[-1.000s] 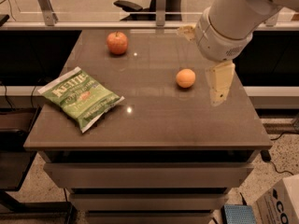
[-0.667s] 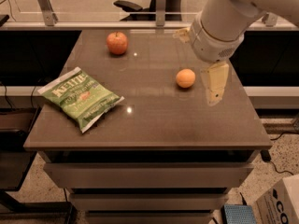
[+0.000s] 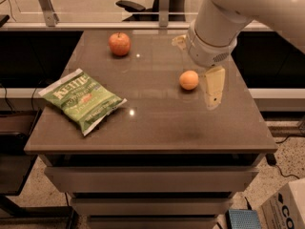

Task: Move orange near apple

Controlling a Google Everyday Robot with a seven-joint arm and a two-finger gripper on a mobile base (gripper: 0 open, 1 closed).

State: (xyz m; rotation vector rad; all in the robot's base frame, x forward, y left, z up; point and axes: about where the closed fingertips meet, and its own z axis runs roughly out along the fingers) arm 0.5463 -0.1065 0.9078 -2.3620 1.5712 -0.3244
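Note:
The orange (image 3: 189, 80) lies on the brown table (image 3: 157, 128), right of centre. The apple (image 3: 119, 44), redder and with a short stem, stands at the far left part of the table, well apart from the orange. My gripper (image 3: 198, 70) hangs under the big white arm, just right of and above the orange. It is open and holds nothing. One cream finger (image 3: 213, 87) shows right beside the orange, and the other finger (image 3: 179, 41) peeks out behind the wrist, farther back.
A green chip bag (image 3: 82, 99) lies on the left front of the table. Drawers sit below the table top. A cardboard box (image 3: 286, 209) stands on the floor at the lower right. A rail and a chair are behind the table.
The arm and gripper have moved a little to the left, closer to the orange. The orange, the apple and the chip bag have not moved.

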